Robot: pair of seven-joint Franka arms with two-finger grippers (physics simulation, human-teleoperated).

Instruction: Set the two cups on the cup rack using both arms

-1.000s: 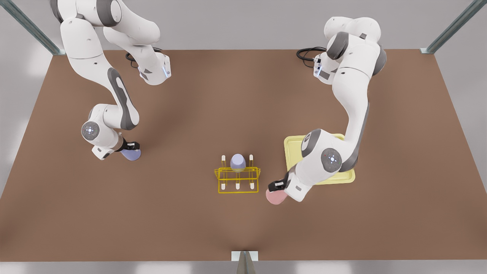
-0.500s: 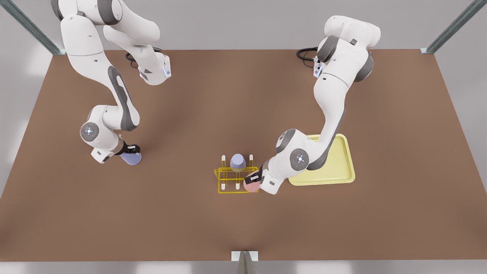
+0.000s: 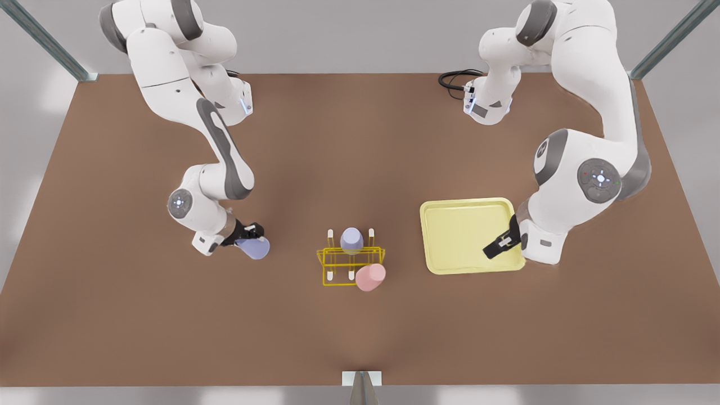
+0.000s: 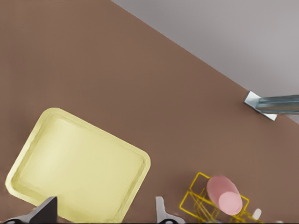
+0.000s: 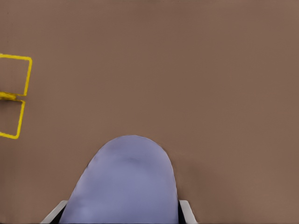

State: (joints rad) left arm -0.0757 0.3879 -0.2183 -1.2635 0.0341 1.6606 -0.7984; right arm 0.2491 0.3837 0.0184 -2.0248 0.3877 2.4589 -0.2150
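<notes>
The yellow wire cup rack (image 3: 337, 260) stands mid-table. A lavender cup (image 3: 351, 240) sits upside down on a back peg, and the pale pink cup (image 3: 370, 277) is on the front peg nearest the tray. My left gripper (image 3: 498, 247) hangs open and empty over the tray, well apart from the rack. In the left wrist view its fingers (image 4: 42, 212) are spread wide, with the pink cup (image 4: 224, 195) on the rack (image 4: 196, 198) beyond. My right gripper (image 3: 253, 239) is shut on the second lavender cup (image 3: 256, 248), at the front view's left of the rack. That cup (image 5: 126, 186) shows in the right wrist view, with the rack's edge (image 5: 18, 98) at the view's left.
A pale-yellow square tray (image 3: 461, 230) lies at the front view's right of the rack and also shows under the left gripper (image 4: 79, 163). A black cable (image 3: 455, 79) loops at the table's back edge. A metal bracket (image 3: 361, 378) sits at the near edge.
The left gripper set the pink cup on the rack, let go and drew back over the tray. The right gripper carried its lavender cup closer to the rack.
</notes>
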